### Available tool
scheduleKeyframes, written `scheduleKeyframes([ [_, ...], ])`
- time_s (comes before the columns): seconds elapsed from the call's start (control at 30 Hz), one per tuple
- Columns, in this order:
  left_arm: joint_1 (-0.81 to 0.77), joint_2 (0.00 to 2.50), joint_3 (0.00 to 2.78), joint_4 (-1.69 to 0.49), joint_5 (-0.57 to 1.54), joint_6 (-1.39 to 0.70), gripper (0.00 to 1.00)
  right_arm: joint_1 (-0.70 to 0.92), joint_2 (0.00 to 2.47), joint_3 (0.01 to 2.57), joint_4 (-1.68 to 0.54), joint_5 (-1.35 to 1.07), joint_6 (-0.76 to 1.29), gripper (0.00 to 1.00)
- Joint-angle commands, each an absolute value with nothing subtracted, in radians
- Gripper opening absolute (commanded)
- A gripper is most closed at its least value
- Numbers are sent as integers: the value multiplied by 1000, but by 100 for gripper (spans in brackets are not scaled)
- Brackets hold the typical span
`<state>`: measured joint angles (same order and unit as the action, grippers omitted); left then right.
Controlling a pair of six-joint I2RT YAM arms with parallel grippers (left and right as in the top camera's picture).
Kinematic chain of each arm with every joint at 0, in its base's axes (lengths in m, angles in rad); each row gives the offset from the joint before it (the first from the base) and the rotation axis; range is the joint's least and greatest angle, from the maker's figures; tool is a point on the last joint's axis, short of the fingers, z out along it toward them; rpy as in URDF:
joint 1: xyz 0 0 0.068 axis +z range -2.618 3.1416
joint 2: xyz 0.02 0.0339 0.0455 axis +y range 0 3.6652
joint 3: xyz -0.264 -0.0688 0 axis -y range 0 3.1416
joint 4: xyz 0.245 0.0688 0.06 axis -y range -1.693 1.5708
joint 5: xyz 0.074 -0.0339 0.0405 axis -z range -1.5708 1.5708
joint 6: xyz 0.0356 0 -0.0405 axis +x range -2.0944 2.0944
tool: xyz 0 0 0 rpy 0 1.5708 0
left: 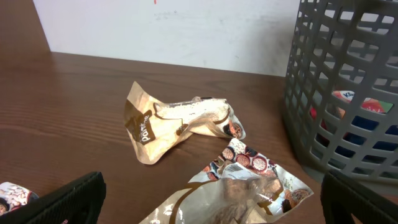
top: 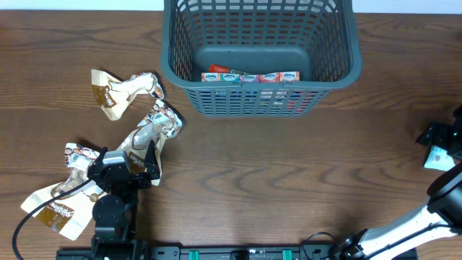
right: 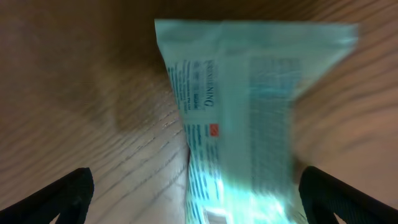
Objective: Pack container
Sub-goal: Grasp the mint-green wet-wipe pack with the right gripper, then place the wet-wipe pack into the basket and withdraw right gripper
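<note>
The container is a dark grey slotted basket at the back centre, and it also shows in the left wrist view. Small tissue packs lie along its front wall. My left gripper is open, its fingers wide apart on either side of a crumpled brown-and-white snack bag on the table. My right gripper is at the far right edge, open. Its fingers straddle a pale teal packet lying on the wood, also visible from overhead.
Other snack bags lie on the left: one behind the gripper, also in the left wrist view, and one to its left towards the front edge. A black cable runs off the left front.
</note>
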<state>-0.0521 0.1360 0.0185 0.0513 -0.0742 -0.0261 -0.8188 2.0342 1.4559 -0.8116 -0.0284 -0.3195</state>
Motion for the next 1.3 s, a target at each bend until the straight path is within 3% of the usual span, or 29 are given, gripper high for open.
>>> scheduleKeyframes([
  [0.0, -46, 137, 5, 54, -61, -28, 99, -826, 2086, 1444, -810, -34, -337, 94],
  [0.1, -46, 137, 5, 54, -61, -28, 99, -825, 2109, 1444, -803, -35, -337, 88],
  [0.17, -46, 137, 5, 54, -61, -28, 99, -824, 2116, 1444, -802, -46, -333, 76],
  [0.27, -46, 137, 5, 54, -61, -28, 99, -823, 2117, 1444, -802, -86, -333, 29],
  [0.33, -46, 137, 5, 54, -61, -28, 99, -823, 2117, 1444, -804, -109, -333, 3],
  [0.57, -46, 137, 5, 54, -60, -28, 99, -783, 2077, 1449, -813, -212, -307, 1],
  [0.77, -46, 137, 5, 54, -59, -28, 99, -644, 1946, 1557, -849, -260, -313, 1],
  [1.0, -46, 137, 5, 54, -52, -28, 99, -376, 1784, 1857, -876, -263, -374, 1],
  [1.27, -46, 137, 5, 54, -53, -28, 99, -8, 1740, 2095, -939, -263, -723, 1],
])
